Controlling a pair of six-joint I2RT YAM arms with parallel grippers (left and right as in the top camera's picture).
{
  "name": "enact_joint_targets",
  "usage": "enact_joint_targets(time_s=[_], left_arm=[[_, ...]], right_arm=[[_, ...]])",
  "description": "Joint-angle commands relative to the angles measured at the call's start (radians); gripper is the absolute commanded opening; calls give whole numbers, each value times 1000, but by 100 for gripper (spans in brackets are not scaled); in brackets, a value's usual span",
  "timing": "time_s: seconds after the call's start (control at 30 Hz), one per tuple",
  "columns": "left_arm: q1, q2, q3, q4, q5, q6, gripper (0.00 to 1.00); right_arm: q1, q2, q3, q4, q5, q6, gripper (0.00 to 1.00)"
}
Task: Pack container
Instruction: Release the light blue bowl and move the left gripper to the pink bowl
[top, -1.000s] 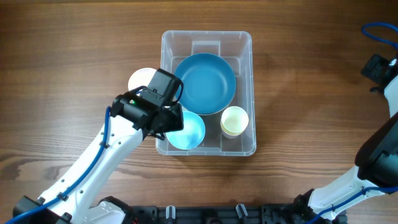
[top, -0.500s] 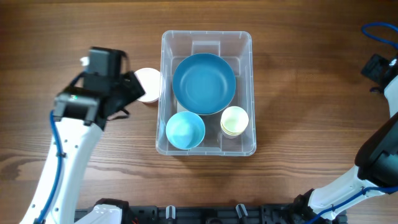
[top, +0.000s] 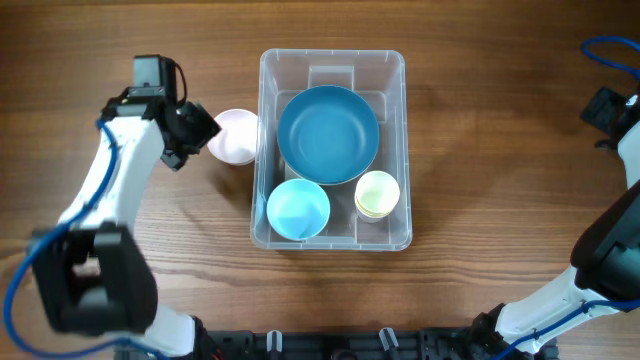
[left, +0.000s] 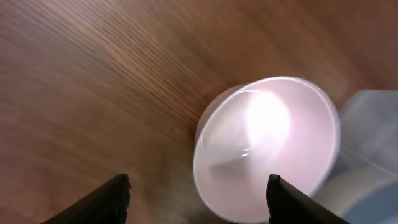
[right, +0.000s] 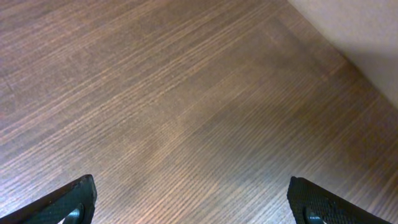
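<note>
Though blur smears its wrist view, the left gripper stands spread, empty, facing the pink bowl. Of the right gripper only fingertips show, wide apart.

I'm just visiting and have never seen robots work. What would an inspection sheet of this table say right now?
Surface: wooden table, dark grain.
Job's things: clear container holds a big blue bowl, a small light-blue bowl and a pale yellow cup; a pink bowl sits close beside it, outside.
Clutter: nothing seen.
Grippers: left gripper open, facing the pink bowl; right gripper open over bare table.
Cables: blue cable along the left arm; another blue cable at the far right.
Surroundings: pale surface beyond the table edge.
</note>
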Motion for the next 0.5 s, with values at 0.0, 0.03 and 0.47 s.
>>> enact_joint_targets(time_s=[0.0, 0.03, 0.47], left_arm=[[4, 95, 10, 17, 59, -8, 71], [4, 114, 10, 21, 59, -5, 71], [3, 216, 10, 73, 67, -4, 4]], right_arm=[[-3, 0, 8, 2, 6, -8, 100], [-3, 0, 8, 2, 6, -8, 100], [-3, 0, 8, 3, 6, -8, 100]])
